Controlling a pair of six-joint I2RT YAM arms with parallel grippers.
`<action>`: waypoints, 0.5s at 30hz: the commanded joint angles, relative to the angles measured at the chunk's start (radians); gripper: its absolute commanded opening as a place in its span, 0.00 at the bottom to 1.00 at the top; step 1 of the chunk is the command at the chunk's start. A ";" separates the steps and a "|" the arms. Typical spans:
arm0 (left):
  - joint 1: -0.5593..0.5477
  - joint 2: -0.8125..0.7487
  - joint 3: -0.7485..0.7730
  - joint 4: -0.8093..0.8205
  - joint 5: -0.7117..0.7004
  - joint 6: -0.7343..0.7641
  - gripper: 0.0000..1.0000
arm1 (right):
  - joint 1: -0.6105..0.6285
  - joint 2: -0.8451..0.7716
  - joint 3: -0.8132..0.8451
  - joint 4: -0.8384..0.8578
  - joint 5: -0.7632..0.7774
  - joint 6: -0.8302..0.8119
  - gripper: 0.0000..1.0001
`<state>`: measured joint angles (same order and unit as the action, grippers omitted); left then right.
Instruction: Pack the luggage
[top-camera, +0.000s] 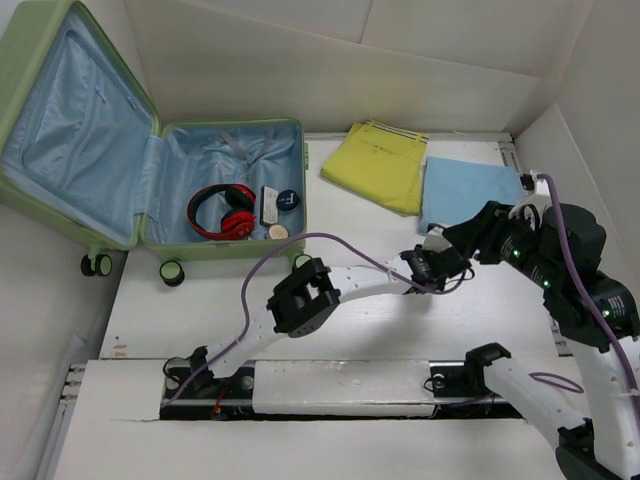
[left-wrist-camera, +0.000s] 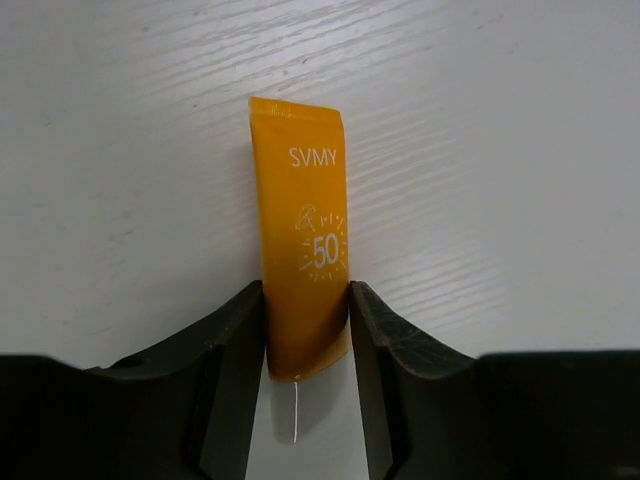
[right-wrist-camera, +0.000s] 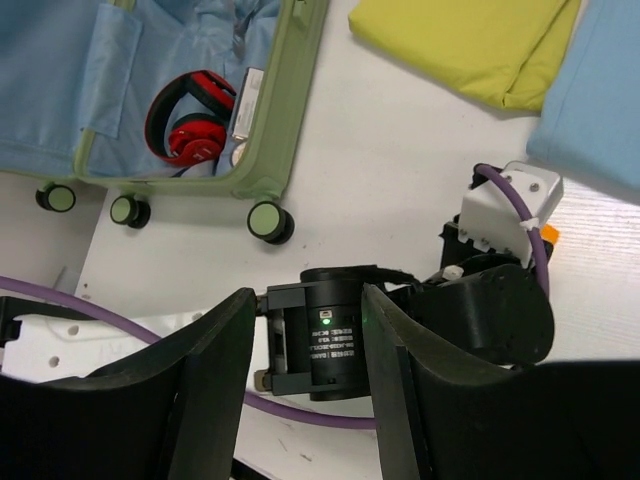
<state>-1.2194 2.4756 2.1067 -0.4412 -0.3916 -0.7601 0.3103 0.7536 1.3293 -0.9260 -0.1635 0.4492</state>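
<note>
The pale green luggage (top-camera: 225, 248) lies open at the back left, with its lid (top-camera: 75, 120) propped up and its blue lining showing. Red headphones (top-camera: 222, 212) and a few small items lie in its base. It also shows in the right wrist view (right-wrist-camera: 285, 110). My left gripper (left-wrist-camera: 307, 290) is shut on an orange sunscreen tube (left-wrist-camera: 305, 220) marked "50", low over the white table. In the top view this gripper (top-camera: 450, 262) is right of centre. My right gripper (right-wrist-camera: 308, 293) is open and empty, hovering above the left arm's wrist (right-wrist-camera: 335, 335). It is at the right in the top view (top-camera: 472, 232).
A folded yellow cloth (top-camera: 380, 165) and a folded light blue cloth (top-camera: 465, 190) lie at the back right, just beyond both grippers. The suitcase's caster wheels (top-camera: 172, 272) stand at its near edge. White walls close the back and right. A purple cable (top-camera: 300, 245) loops over the left arm.
</note>
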 joint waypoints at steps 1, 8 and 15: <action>0.004 -0.007 -0.096 -0.182 -0.058 0.044 0.35 | 0.010 -0.003 0.024 0.039 0.021 -0.012 0.53; 0.014 -0.021 -0.085 -0.202 -0.003 0.073 0.28 | 0.010 0.015 0.013 0.059 0.062 -0.021 0.53; 0.083 -0.228 -0.160 -0.186 -0.026 0.073 0.00 | 0.010 0.033 0.022 0.087 0.108 -0.030 0.54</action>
<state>-1.1873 2.3638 1.9774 -0.5400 -0.4099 -0.6903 0.3103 0.7822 1.3289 -0.9081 -0.0910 0.4362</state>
